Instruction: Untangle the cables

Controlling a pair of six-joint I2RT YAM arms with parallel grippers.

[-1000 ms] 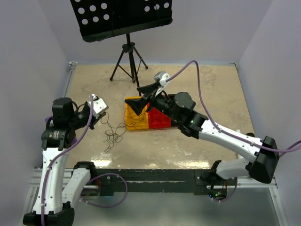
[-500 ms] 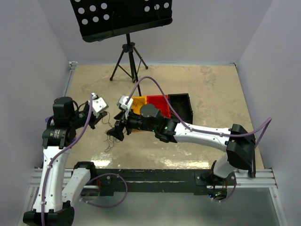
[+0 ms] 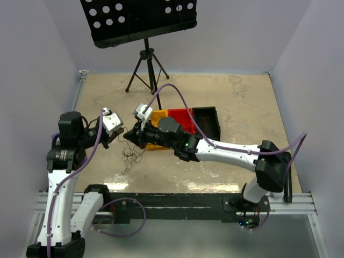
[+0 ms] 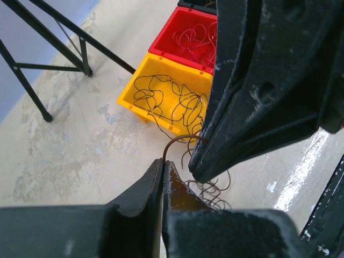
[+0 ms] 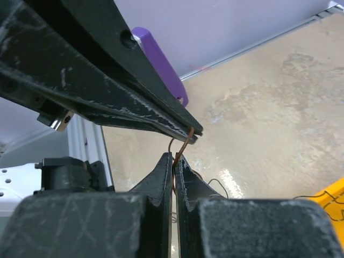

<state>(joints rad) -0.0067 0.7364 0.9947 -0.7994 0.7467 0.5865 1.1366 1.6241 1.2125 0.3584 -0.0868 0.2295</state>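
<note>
— So what's in here, counted out?
— Two arms (image 3: 59, 183) (image 3: 236, 153), one gripper each. Three bins in a row: a yellow bin (image 4: 161, 67), a red bin (image 4: 171, 40) and a black bin (image 3: 215, 129) at the far end. One stand (image 3: 141, 21) on a tripod (image 3: 148, 64) at the back
— And the cables (image 3: 129, 156)?
— Three lots. Black curls (image 4: 172, 99) lie in the yellow bin, red curls (image 4: 199, 37) in the red one, and a loose tangle (image 4: 209, 193) sits on the table (image 3: 242, 102) just in front of the yellow bin. Then a single reddish-brown strand (image 4: 180, 141) arches up between the grippers
— Who has hold of it?
— Both. The left gripper (image 4: 163, 174) has its fingers pressed together on it, and the right gripper (image 5: 174, 166) is pinched on the same strand, tips close beside each other
— What's the table like?
— Beige, mottled like stone, glossy with glare along the front. Pale lilac walls (image 3: 32, 64) on three sides, and a metal rail (image 3: 301, 201) across the near edge where the arms are bolted
</note>
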